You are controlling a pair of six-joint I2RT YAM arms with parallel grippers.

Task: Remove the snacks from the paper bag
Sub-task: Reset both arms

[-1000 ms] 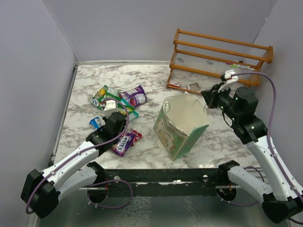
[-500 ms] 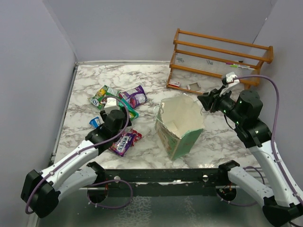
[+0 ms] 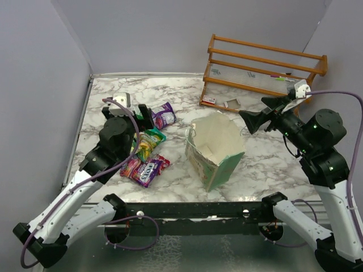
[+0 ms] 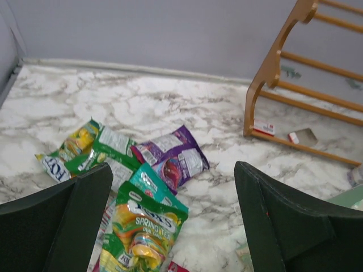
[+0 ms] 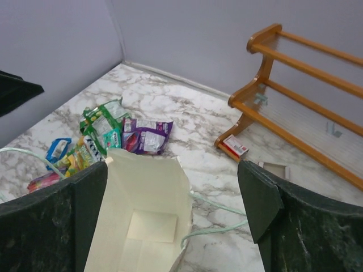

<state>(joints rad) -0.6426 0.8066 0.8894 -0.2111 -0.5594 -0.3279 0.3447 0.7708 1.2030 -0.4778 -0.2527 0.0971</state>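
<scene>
While both arms hover above the counter point(image 3: 266, 164), each pincer stands spread and grips nothing: left pincer point(image 4: 173, 170) over the snacks point(image 3: 148, 144), right pincer point(image 5: 173, 167) raised at the bag's point(image 3: 218, 153) upper right. Bag upright at frame centre, mouth open, white inside showing. Snacks lie piled left of it, apart: purple packet point(image 3: 164, 115) uppermost, green packet point(image 3: 146, 141) mid, red-pink packet point(image 3: 150, 169) lowest. Rack point(image 3: 261, 71) upper right.
</scene>
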